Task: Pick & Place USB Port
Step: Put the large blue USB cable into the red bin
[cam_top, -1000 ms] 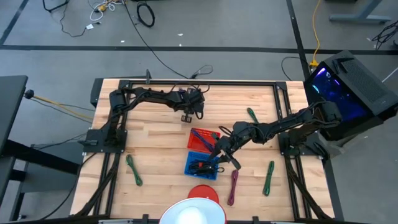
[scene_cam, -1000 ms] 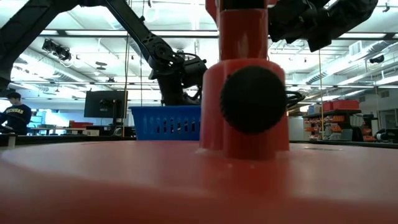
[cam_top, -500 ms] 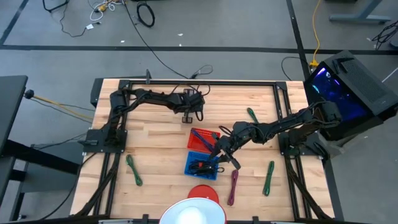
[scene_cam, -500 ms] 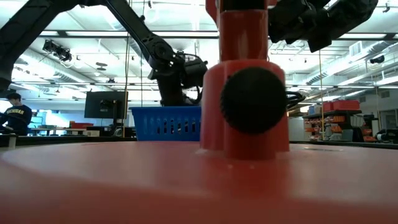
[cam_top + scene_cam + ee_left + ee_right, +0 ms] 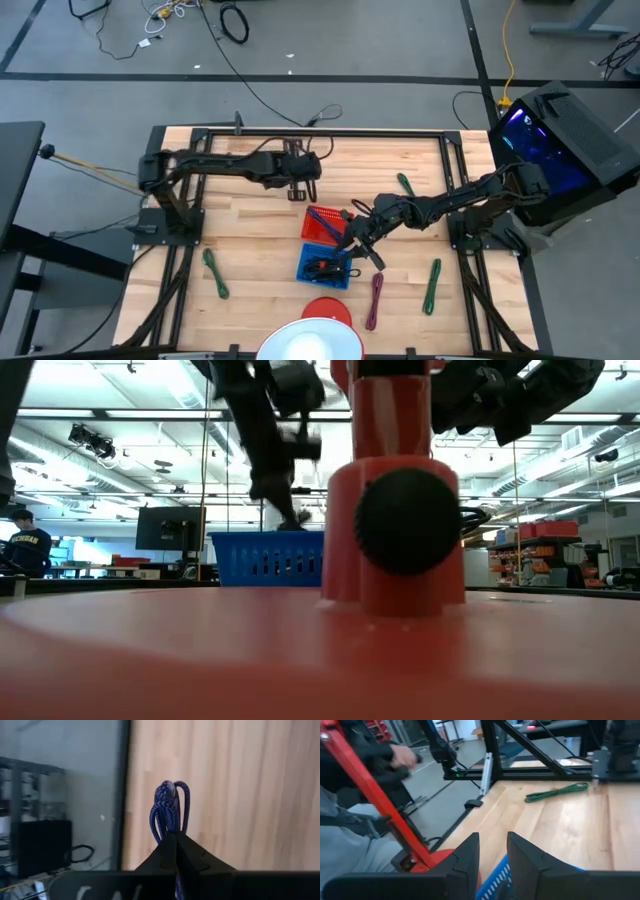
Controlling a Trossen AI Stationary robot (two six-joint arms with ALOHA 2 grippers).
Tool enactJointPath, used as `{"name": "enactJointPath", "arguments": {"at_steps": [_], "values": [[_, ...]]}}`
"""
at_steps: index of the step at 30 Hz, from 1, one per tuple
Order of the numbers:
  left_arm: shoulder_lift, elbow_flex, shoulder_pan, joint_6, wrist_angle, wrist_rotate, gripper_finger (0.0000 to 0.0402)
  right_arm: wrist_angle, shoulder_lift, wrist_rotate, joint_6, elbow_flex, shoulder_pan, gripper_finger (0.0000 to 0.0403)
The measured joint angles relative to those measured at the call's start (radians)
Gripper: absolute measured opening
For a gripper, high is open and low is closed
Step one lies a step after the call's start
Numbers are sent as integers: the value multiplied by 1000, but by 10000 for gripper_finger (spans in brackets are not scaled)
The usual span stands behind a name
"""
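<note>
My left gripper (image 5: 300, 189) is over the far middle of the table, shut on a coiled blue braided cable (image 5: 170, 810). My right gripper (image 5: 352, 243) hovers over the red and blue baskets, fingers slightly apart and empty (image 5: 493, 845). The nearer basket (image 5: 304, 268) holds dark cables, and the farther one (image 5: 312, 232) holds a purple cable. Both rest on the wood, and one shows in the low view (image 5: 265, 557). My left gripper pinches the bundled loops of the blue cable between its two fingertips (image 5: 172, 831). The loop ends (image 5: 174, 787) stick out beyond the tips. The cable is lifted clear of the wooden table, which shows well behind it.
Green cables lie at the near left (image 5: 215, 272), far right (image 5: 405, 185) and near right (image 5: 432, 285). A purple cable (image 5: 375, 298) lies near the front. A red stand (image 5: 325, 310) with a white lamp head (image 5: 312, 342) stands at the near edge and blocks much of the low view.
My left arm has lifted its gripper over the table's middle, rising in the low view. Its gripper has shut on the blue cable over the far middle.
</note>
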Motion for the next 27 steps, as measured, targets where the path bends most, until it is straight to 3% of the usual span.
{"name": "enactJointPath", "arguments": {"at_steps": [10, 20, 27], "values": [[-173, 1, -148, -193, 0, 8, 0, -5, 0, 29, -3, 0, -9, 102], [-174, 60, -292, -465, 32, 59, 0, -11, -26, 22, 0, 0, -55, 102], [-174, 77, -349, -633, 179, 50, 0, -16, -28, 10, 0, 0, -56, 102]]}}
